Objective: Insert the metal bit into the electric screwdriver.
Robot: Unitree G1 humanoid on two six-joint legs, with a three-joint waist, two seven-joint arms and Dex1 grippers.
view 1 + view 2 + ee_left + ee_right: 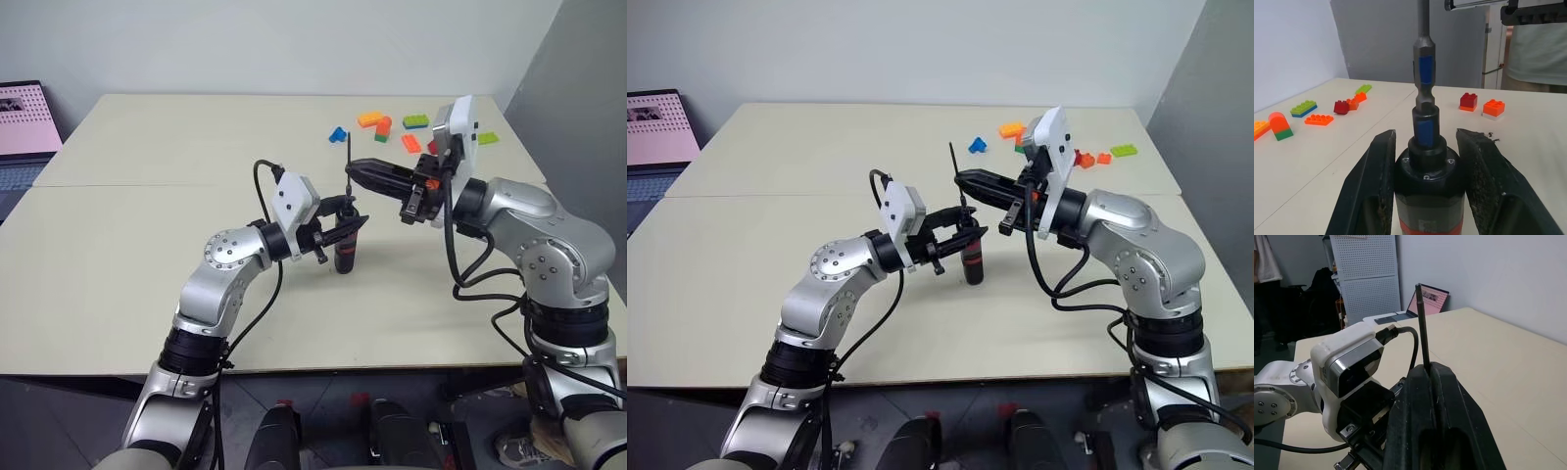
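Over a pale surface [147, 294], two robot arms meet at mid-frame. The left pincer [345, 227] is clamped on the electric screwdriver [345, 253], which stands upright — whether its lower end touches the surface cannot be told. The left wrist view shows the black body [1428, 196] squeezed between the two fingers [1371, 186], a red band at the bottom edge of that frame. Rising from the top of the tool is the metal bit [1423, 73], its thicker hexagonal shank with blue markings seated in the collar and its thin shaft running straight up. From the head camera the thin rod [348, 157] stands vertical above the screwdriver. The right pincer [355, 172], pointing level toward the robot's left, is closed on that rod partway up its length; in the right wrist view the shaft [1421, 325] emerges from between the pressed-together fingers [1444, 396] and stands clear above them. On the far right part of the surface lie scattered toy bricks [415, 122] — orange, green, red and blue — well apart from both arms. A laptop [24, 122] with a pink screen sits at the far left edge. In the wrist views a pegboard [1364, 269] and part of a person's pale sleeve [1268, 259] show in the background.
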